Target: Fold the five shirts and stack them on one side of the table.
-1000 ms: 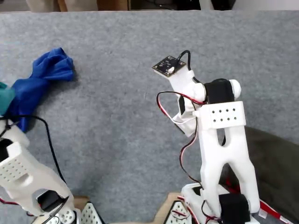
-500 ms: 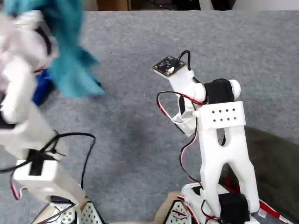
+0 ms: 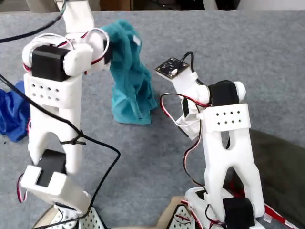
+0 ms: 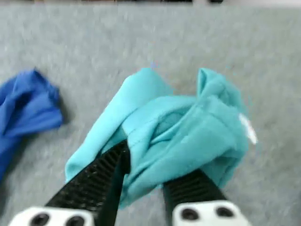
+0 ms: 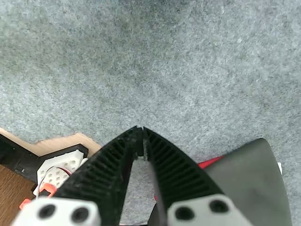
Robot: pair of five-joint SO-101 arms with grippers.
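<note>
A teal shirt hangs bunched from my left gripper, its lower end touching the grey table left of centre. That gripper is shut on the teal shirt, the cloth pinched between the two black fingers. A blue shirt lies crumpled at the table's left edge, and shows as the blue shirt in the left wrist view. My right gripper is shut on nothing, folded back over the table near its own base. A dark shirt lies at the right edge beside the right arm.
The grey table has open room across the far right and centre. The right arm stands upright in the middle right, with red and white wires looping from it. The arm bases and a wooden edge sit at the near side.
The left arm has swung from beyond the left edge over to the far centre-left, carrying the teal shirt rightward. The right arm has stayed still.
</note>
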